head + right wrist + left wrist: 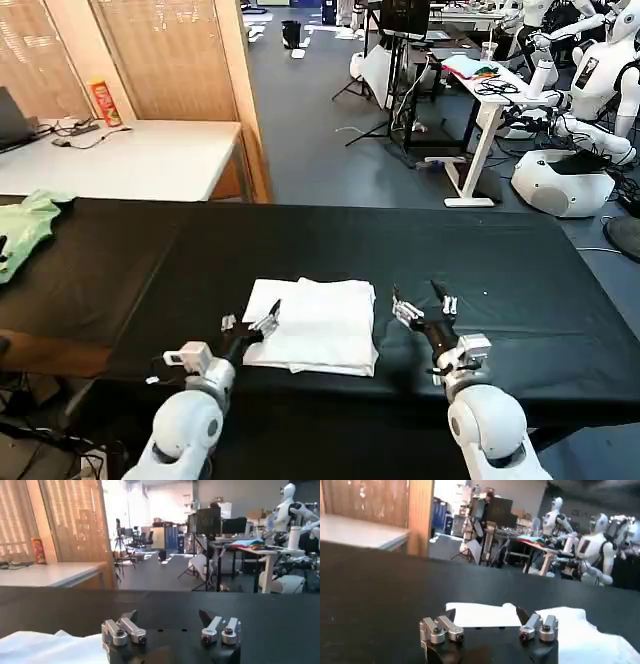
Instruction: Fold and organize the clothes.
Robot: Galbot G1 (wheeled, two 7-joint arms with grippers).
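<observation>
The clothes, a white T-shirt (pixel 318 325), lie folded into a compact rectangle near the front edge of the black table (pixel 500 270); no print shows. My left gripper (pixel 250 322) hovers open at the fold's left edge, nothing between its fingers. In the left wrist view the T-shirt (pixel 485 615) lies just beyond the open left gripper (pixel 486 615). My right gripper (pixel 424 303) stands open just right of the fold, apart from it. The right wrist view shows the right gripper (pixel 168 615) open over bare black cloth, with a corner of the T-shirt (pixel 45 647) off to one side.
A light green garment (pixel 25 228) lies at the table's far left edge. A grey desk (pixel 130 160) with a red can stands behind. Beyond the table are a white desk (pixel 490 100), stands and parked white robots (pixel 575 150). Bare black cloth spreads right of the fold.
</observation>
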